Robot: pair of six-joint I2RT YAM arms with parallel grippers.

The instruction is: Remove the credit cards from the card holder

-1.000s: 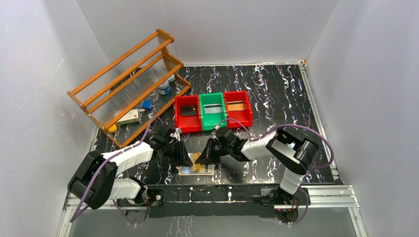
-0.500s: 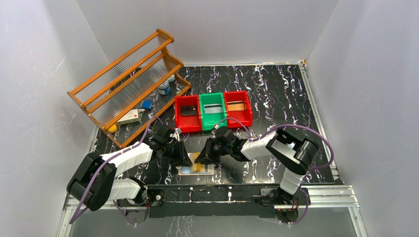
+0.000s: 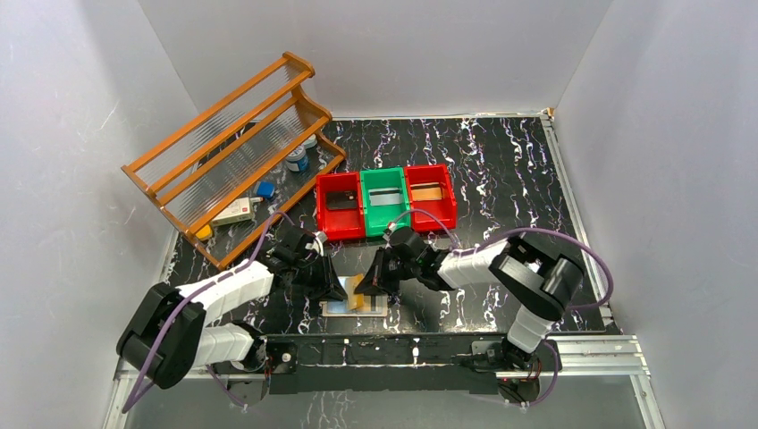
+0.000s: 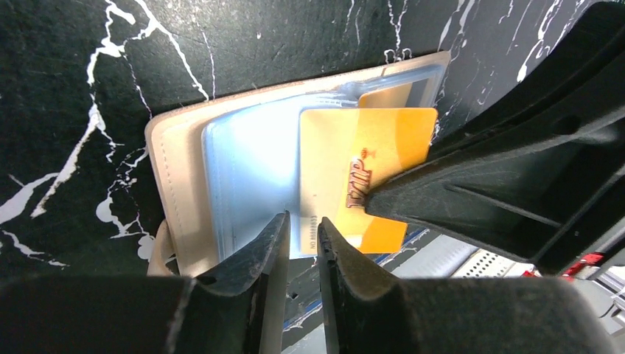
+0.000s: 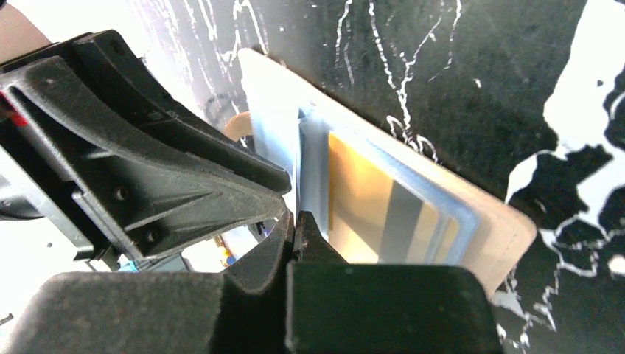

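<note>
Orange card [image 4: 354, 169] was partway out of the blue sleeve [image 4: 250, 162], with the holder [image 4: 177, 147] lying open at the table's near edge between my claws. My left claw [image 4: 302, 251] was nearly closed, pinching nothing, tips apart by the sleeve edge. My right claw [image 5: 295, 225] was fully closed, gripping the thin edge of the card and its sleeve. Best bet imo was to grip the holder with the left and drag the card out flat. Black marbled table [image 3: 501, 179], three bins [image 3: 384, 201] behind, white walls around.

White-shelled left arm [image 3: 223, 284], right arm [image 3: 474, 259], black joints [image 3: 536, 273], purple cables [image 3: 597, 268], matte black ribbed left gripper [image 4: 302, 221] with screw heads [image 5: 118, 194]
</note>
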